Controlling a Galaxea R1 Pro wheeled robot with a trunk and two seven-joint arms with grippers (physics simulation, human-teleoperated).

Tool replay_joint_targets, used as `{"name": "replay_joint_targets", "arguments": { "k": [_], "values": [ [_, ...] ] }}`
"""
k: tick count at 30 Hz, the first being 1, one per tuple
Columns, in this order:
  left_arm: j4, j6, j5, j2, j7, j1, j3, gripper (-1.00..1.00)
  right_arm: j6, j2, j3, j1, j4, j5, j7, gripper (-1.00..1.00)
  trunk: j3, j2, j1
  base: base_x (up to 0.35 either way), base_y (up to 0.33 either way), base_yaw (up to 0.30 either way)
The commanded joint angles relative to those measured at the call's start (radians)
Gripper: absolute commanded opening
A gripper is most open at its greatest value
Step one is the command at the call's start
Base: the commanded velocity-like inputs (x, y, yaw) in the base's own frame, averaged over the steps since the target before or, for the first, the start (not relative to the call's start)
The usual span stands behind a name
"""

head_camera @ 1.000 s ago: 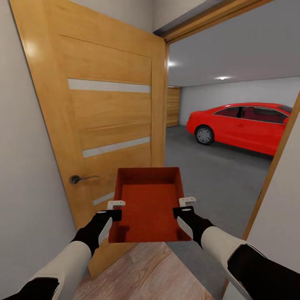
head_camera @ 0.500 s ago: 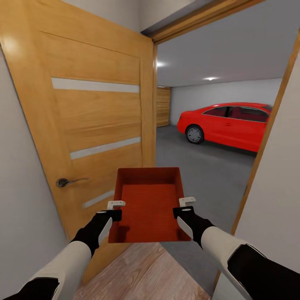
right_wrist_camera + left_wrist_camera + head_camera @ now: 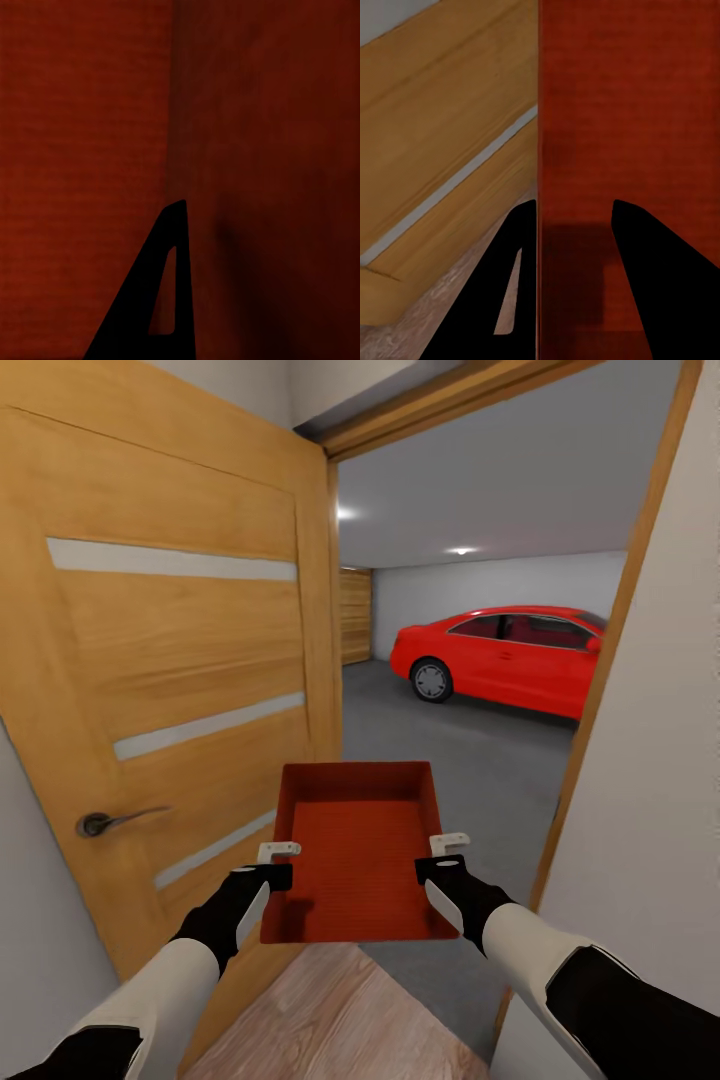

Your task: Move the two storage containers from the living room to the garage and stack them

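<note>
Orange-red plastic fills the middle of the head view: one storage container [image 3: 358,850], lidless, ribbed on its flat bottom, is held level in the air between the two arms, at the threshold of an open doorway. The left gripper [image 3: 279,852] is clamped on the container's left wall near the near corner, and the left wrist view shows this plainly, with one dark finger [image 3: 502,292] outside the wall and the other inside, the red wall pinched between them. The right gripper [image 3: 449,844] sits on the right wall in the same way in the head view, and appears closed on it; the right wrist view shows one finger [image 3: 161,300] against red plastic, so the grip there is less plain. To the left stands a wood-panelled door [image 3: 170,660], swung open, with pale horizontal strips and a dark lever handle [image 3: 110,821]. Under the container lies light wood-plank flooring [image 3: 330,1020], which ends at the doorway. Beyond it is the garage with its dark grey concrete floor [image 3: 460,760], white-grey walls and a red car [image 3: 500,658] parked well beyond the container at the right. A wooden door frame [image 3: 610,630] edges the opening on the right.
</note>
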Motion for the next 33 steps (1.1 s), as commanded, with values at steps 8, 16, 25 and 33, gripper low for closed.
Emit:
{"name": "replay_joint_targets", "arguments": {
  "k": [8,16,25,33],
  "values": [
    [0.001,0.005,0.012,0.001,0.009,0.001,-0.007,-1.0,-0.024,-0.02,-0.014,-0.002,-0.004,0.024,-0.007,-1.0,0.0,-0.001,0.001,0.153,0.151,-0.242],
    [0.001,0.005,0.014,0.001,0.009,0.001,-0.008,-1.0,-0.024,-0.019,-0.013,-0.002,-0.004,0.024,-0.007,-1.0,0.0,-0.001,0.001,0.153,0.151,-0.242],
    [0.001,0.005,0.014,0.001,0.009,0.001,-0.008,-1.0,-0.024,-0.019,-0.014,-0.002,-0.004,0.024,-0.007,-1.0,0.0,-0.001,0.001,0.154,0.151,-0.21],
    [0.001,0.005,0.014,0.001,0.009,0.001,-0.008,-1.0,-0.024,-0.019,-0.014,-0.002,-0.004,0.024,-0.007,-1.0,0.0,-0.001,0.001,0.156,0.153,-0.018]
  ]
}}
